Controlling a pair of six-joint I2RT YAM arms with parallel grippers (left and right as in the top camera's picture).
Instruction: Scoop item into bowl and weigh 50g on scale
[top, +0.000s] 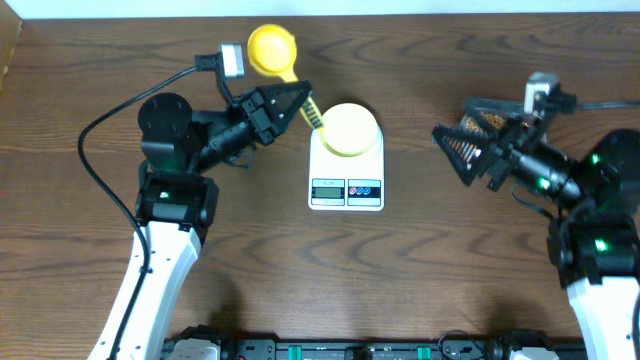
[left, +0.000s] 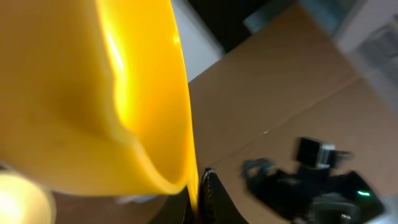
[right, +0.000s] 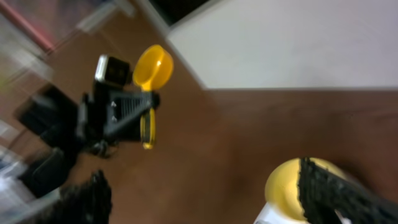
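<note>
The white scale lies mid-table with the pale-yellow bowl on its platform. My left gripper is shut on the handle of a bright yellow scoop, whose cup is raised behind and to the left of the bowl. In the left wrist view the scoop's cup fills the frame's upper left and no beans show in it. My right gripper is open and empty, to the right of the scale. The right wrist view shows the bowl, the scoop and the open jaws. The beans show in a tray partly hidden by my right gripper in the overhead view.
A black cable loops across the table left of the left arm. The table's far edge meets a white wall. Bare brown tabletop lies in front of the scale.
</note>
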